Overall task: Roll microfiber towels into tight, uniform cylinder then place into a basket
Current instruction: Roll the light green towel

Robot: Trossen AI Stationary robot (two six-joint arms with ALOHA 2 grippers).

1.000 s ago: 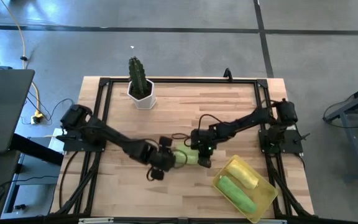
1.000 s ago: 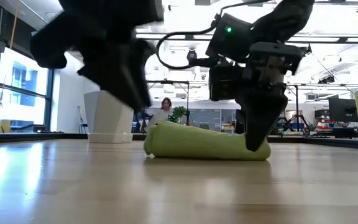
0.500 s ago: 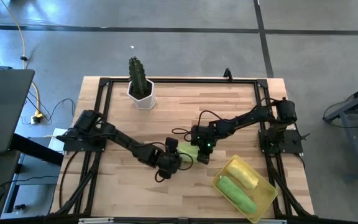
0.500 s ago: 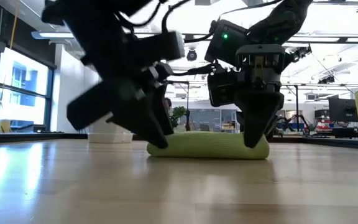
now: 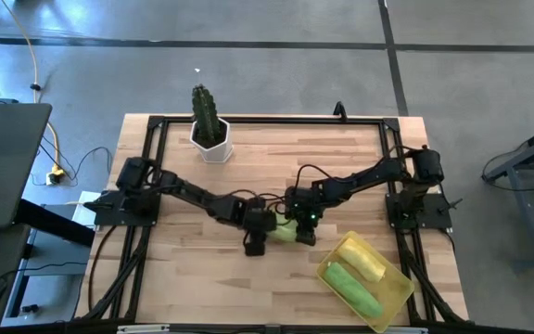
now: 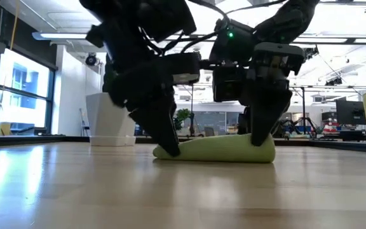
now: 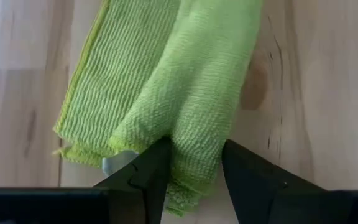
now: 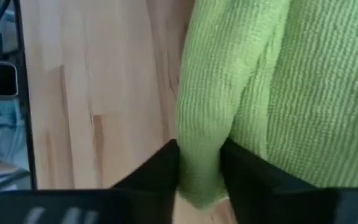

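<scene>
In the near right corner of the worktop (image 5: 184, 278), the basket (image 5: 399, 295) is sitting at an angle, holding a rolled lime green towel (image 5: 353, 288) and a rolled yellow towel (image 5: 362, 259) side by side. Farther in, near the middle of the worktop, the third lime green towel (image 5: 282, 233) is lying as a loose, flattened roll, and both arms are meeting over it. The left hand (image 5: 257, 243) is pointing down at the roll's left end, its fingers (image 7: 151, 174) still partly open on either side of the cloth. The right hand (image 5: 305, 237) is standing at the opposite end, its fingers (image 8: 166, 168) lying against either side of a raised ridge of towel; how firmly it is gripping I cannot tell. In the low view the roll (image 6: 224, 147) is resting on the wood between the two hands. At the far edge, a cactus in a white pot (image 5: 211, 141) is standing well apart from everything.
</scene>
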